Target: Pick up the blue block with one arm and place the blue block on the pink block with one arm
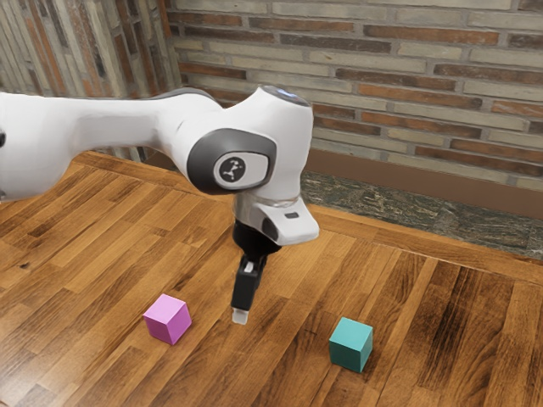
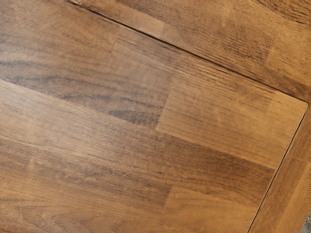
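The arm [image 1: 127, 127] is reaching in from the exterior view's left. Its gripper [image 1: 241, 317] is pointing straight down and hanging just above the wooden table [image 1: 93, 246]. The gripper is turned edge-on to the camera, so it cannot be told whether the jaws are open or closed. The blue block [image 1: 351, 343], a blue-green cube, is sitting on the table to the gripper's side toward the exterior view's right, apart from it. The pink block [image 1: 167, 319] is resting on the other side, toward the exterior view's left, somewhat nearer the gripper. The two blocks are lying well apart. The wrist view is looking down on brown planks [image 2: 146, 126]. A brick wall [image 1: 382, 68] is standing behind the table.
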